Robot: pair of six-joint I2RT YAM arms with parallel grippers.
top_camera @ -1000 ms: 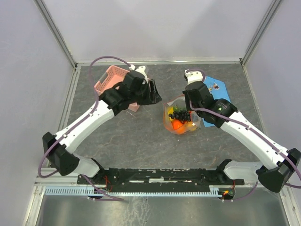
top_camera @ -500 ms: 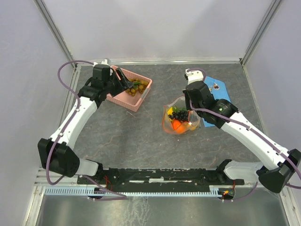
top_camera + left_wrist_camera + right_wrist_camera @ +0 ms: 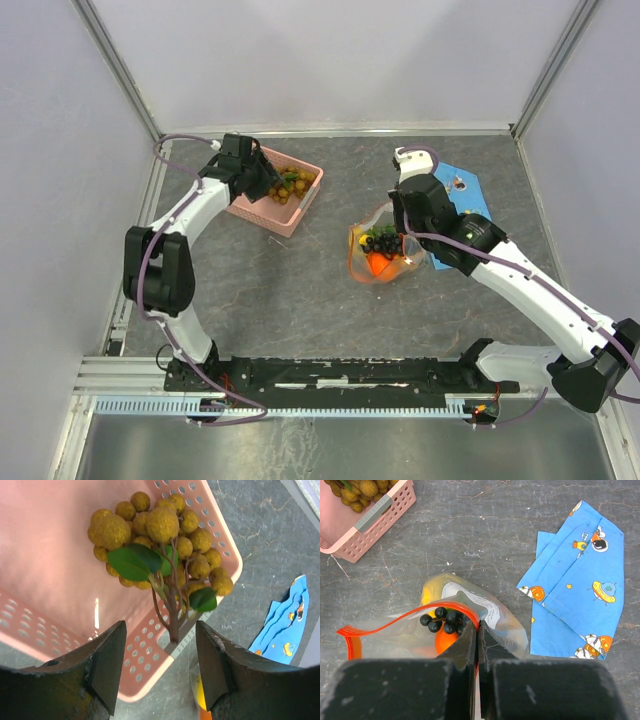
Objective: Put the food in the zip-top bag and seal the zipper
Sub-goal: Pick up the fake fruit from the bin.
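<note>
Left tool [image 3: 160,645] hangs released over the grape bunch [image 3: 165,535] in the pink basket [image 3: 45,580], at ten o'clock from the zip-top bag [image 3: 470,597]. Right tool [image 3: 478,630] is clenched on the bag's zipper [image 3: 395,620]. Pinching only the thin stem would likely let the bunch swing loose.

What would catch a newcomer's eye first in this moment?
The brownish-green grape bunch sits in the pink basket at the table's far left, the left gripper open over it. Mid-table, the right gripper pinches the red zipper of the zip-top bag, which holds an orange fruit and dark berries.
</note>
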